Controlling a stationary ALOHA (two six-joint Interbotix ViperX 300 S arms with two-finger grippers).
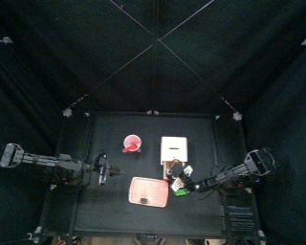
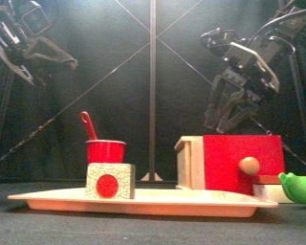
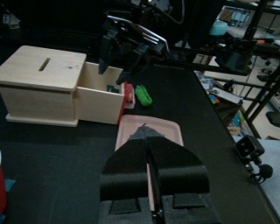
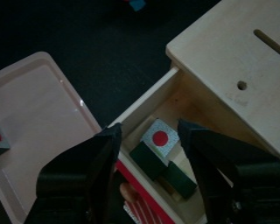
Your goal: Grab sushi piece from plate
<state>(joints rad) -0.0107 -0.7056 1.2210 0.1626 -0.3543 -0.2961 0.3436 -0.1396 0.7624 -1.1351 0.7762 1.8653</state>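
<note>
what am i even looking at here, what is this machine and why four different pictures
It is a robot with two black arms at a small black table. One picture looks straight down, one looks level from the table's front edge, and two come from cameras on the wrists. On the table are a pink plate holding a sushi piece, a red cup and a wooden box with an open drawer. The right gripper has its jaws open above a second sushi piece in that drawer. The left gripper is shut and empty.

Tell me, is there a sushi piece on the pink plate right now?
Yes, one sushi piece stands a little left of the plate's middle in the front view.
</note>
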